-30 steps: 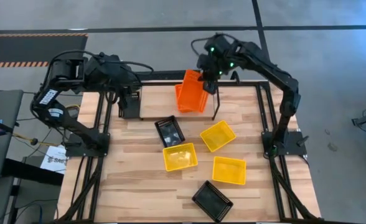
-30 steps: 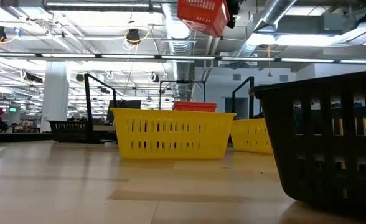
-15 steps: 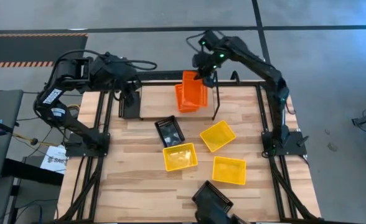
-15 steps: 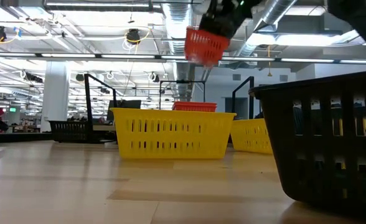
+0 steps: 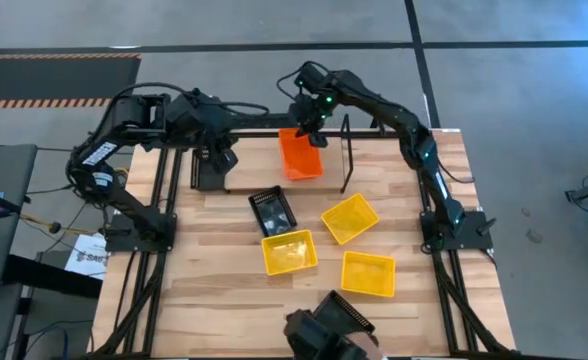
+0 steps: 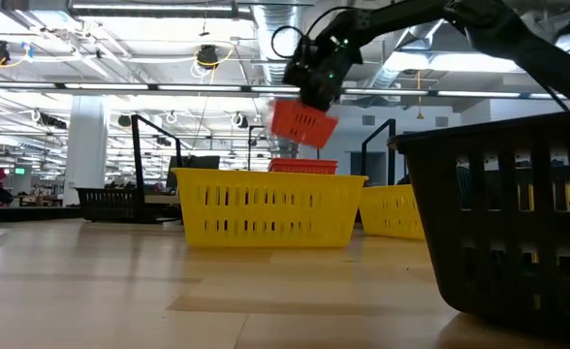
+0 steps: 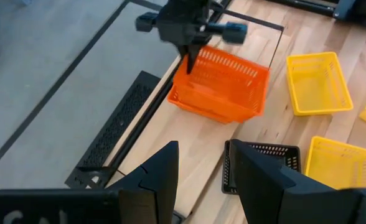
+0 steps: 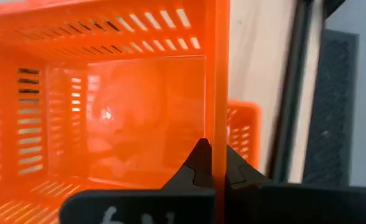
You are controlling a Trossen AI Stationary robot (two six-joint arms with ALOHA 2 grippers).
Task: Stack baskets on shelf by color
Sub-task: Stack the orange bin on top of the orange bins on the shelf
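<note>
**Red-orange basket held over its stack at the far edge**

The right gripper [image 5: 309, 118] reaches to the far edge of the table, its fingers clenched on one short rim of a red-orange mesh-sided plastic basket [image 5: 301, 152]. In the right wrist view the thin wall runs straight up between the two dark fingertips [image 8: 203, 163], so the basket hangs from a single side. That likely explains why it tilts in the low view [image 6: 302, 122], one end lower than the other, clear above another red-orange basket [image 6: 302, 167] resting behind the yellow ones. Gripping the rim leaves the floor free to nest into the basket below; the wrist view shows a second orange wall [image 8: 242, 134] underneath, slightly offset, so some alignment seems needed before letting go.

The held basket is a shallow rectangle with slotted sides and a smooth, glossy floor.

The left gripper [image 5: 219, 152] waits near the far-left corner, its fingers [image 7: 153, 180] spread apart and holding nothing.

Toward the middle lie a black mesh basket [image 5: 273, 210] and three yellow mesh baskets [image 5: 349, 218], [image 5: 289, 252], [image 5: 368, 274]; another black basket [image 5: 340, 320] sits at the near edge.
</note>
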